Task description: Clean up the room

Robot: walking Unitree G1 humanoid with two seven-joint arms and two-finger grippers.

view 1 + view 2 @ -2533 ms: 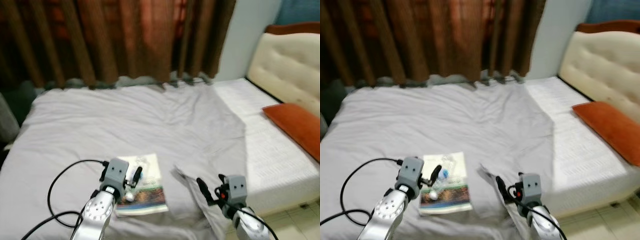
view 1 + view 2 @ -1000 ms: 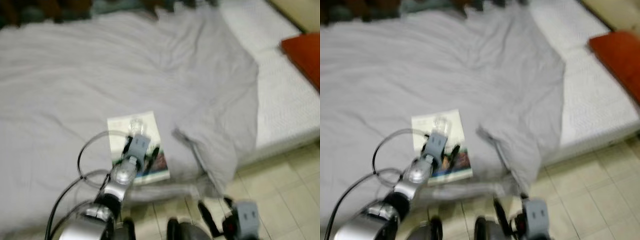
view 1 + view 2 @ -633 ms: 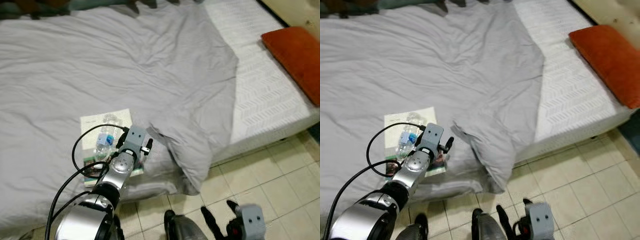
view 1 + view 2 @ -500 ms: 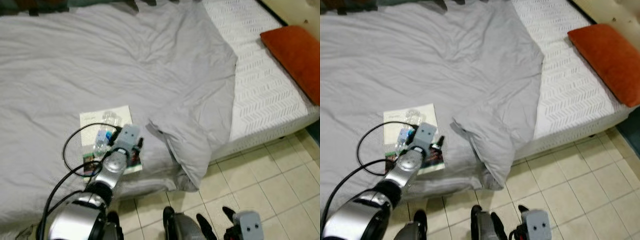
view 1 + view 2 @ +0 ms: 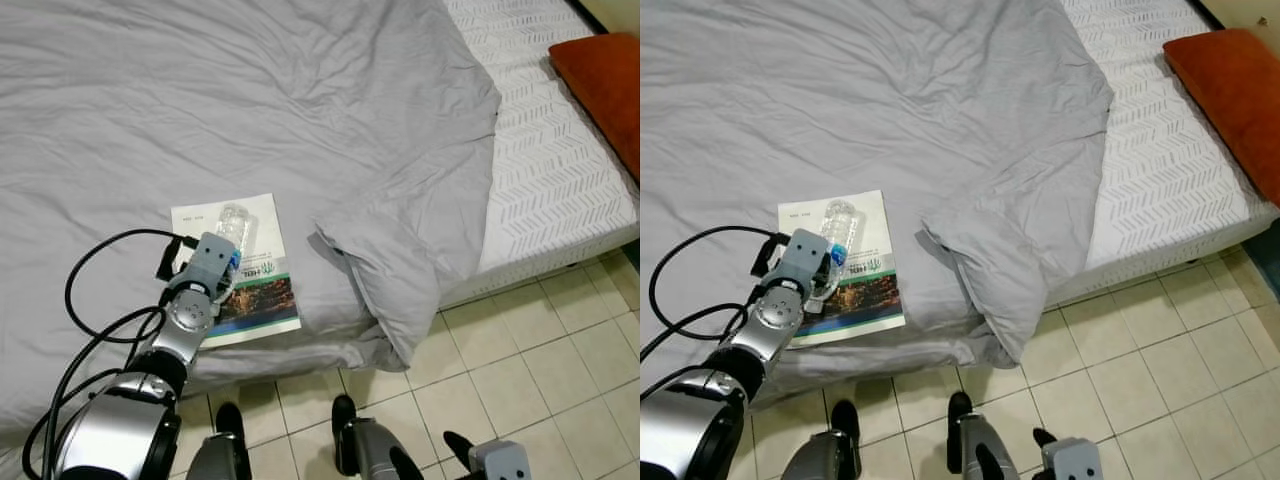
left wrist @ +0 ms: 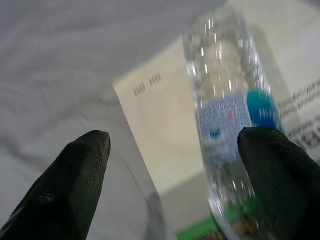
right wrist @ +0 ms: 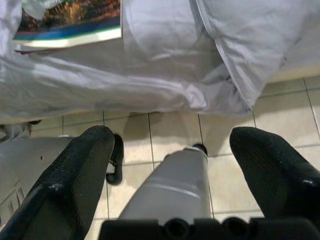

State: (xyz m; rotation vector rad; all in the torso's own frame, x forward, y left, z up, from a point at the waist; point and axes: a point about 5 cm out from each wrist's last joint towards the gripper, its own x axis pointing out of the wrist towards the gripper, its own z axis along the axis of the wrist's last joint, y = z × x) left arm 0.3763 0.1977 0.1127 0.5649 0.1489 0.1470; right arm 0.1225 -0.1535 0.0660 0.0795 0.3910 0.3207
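Head is tipped well down now, so I've got the bed edge and the tiled floor under me instead of the curtains I was looking at a couple of seconds back, and that shift is the camera, not the objects. What has really changed is my left gripper: half a second ago it was over the magazine to the right of the bottle, and now it has come across and down so it's right at the bottle. In the left wrist view the fingers are spread wide and empty, with the clear bottle lying close against one of them, blue label showing. The bottle rests lengthwise on the magazine, which lies flat on the grey duvet near the bed's front edge, just beside the folded-back duvet corner. My right gripper hangs low over the tiles by my feet, fingers apart, holding nothing. I read this as the final line-up for a bottle pick; nothing is tidied yet. It's off-centre between the fingers, so I'd shift sideways before closing, or it may roll off the glossy cover. The orange pillow stays well clear.
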